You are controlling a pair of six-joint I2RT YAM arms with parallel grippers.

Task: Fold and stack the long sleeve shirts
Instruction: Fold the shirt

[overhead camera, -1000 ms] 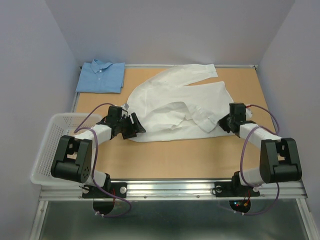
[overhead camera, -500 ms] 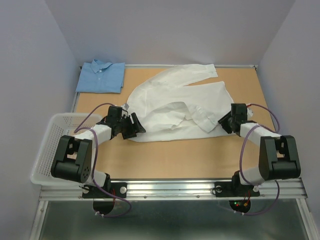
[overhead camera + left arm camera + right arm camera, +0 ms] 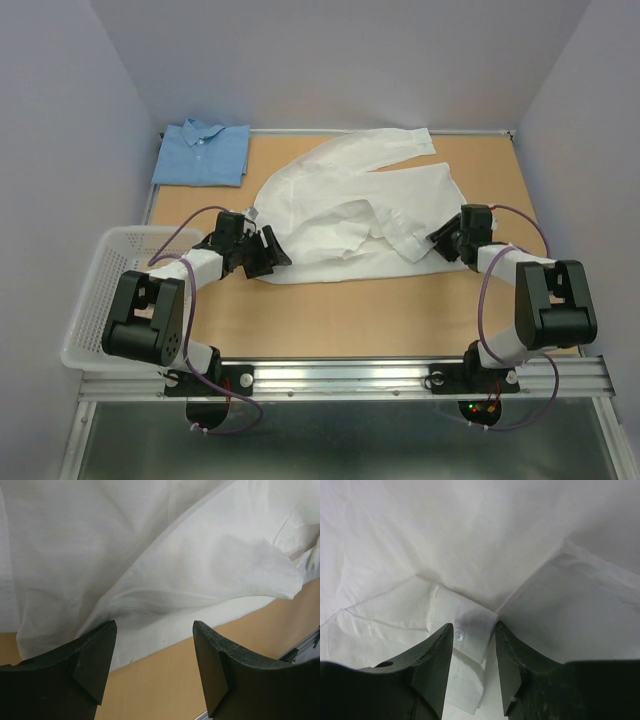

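White shirt (image 3: 350, 210) lies spread and partly folded in the middle of the table (image 3: 400, 310). The blue shirt (image 3: 203, 153) sits folded at the table's far left corner. I judge that the folding of the white one is the step in hand. The next move calls for both grippers to take hold of the cloth and carry it over the body. The left gripper (image 3: 152, 630) has its fingers (image 3: 95, 650) wide apart over the hem and holds nothing. The right gripper (image 3: 474, 627) has its fingers narrowly apart around the buttoned cuff (image 3: 465, 640); whether they really pinch it I cannot tell.
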